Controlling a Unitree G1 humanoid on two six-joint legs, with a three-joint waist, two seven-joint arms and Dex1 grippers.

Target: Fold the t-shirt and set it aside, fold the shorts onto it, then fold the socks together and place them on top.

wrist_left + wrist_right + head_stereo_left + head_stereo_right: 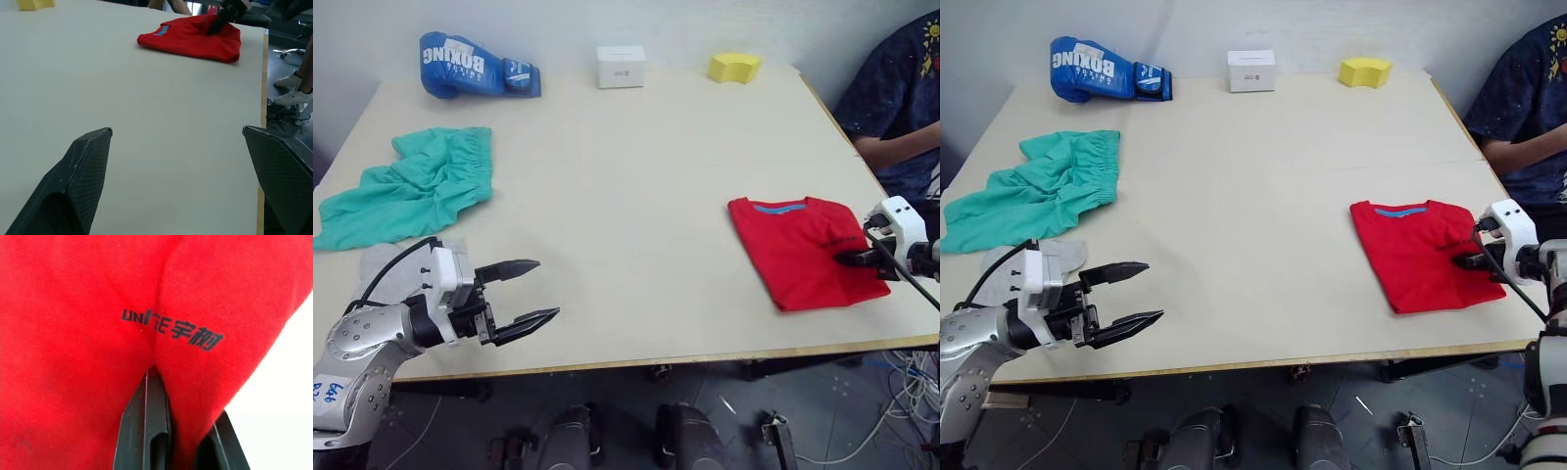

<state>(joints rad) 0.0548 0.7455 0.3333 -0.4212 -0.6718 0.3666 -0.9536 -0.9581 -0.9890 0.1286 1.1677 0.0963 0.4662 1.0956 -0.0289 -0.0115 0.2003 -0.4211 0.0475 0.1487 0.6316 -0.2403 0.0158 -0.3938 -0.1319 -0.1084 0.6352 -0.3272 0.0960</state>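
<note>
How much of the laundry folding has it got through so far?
The t-shirt already lies folded near the table's right edge, and the right gripper is pinching its cloth. The left gripper is open and holds nothing. The shorts lie unfolded at the left, the socks beside them untouched.

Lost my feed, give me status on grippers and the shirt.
Left gripper open over bare table. Right gripper shut on folded t-shirt. Shorts unfolded, far left. Nothing in the way.
</note>
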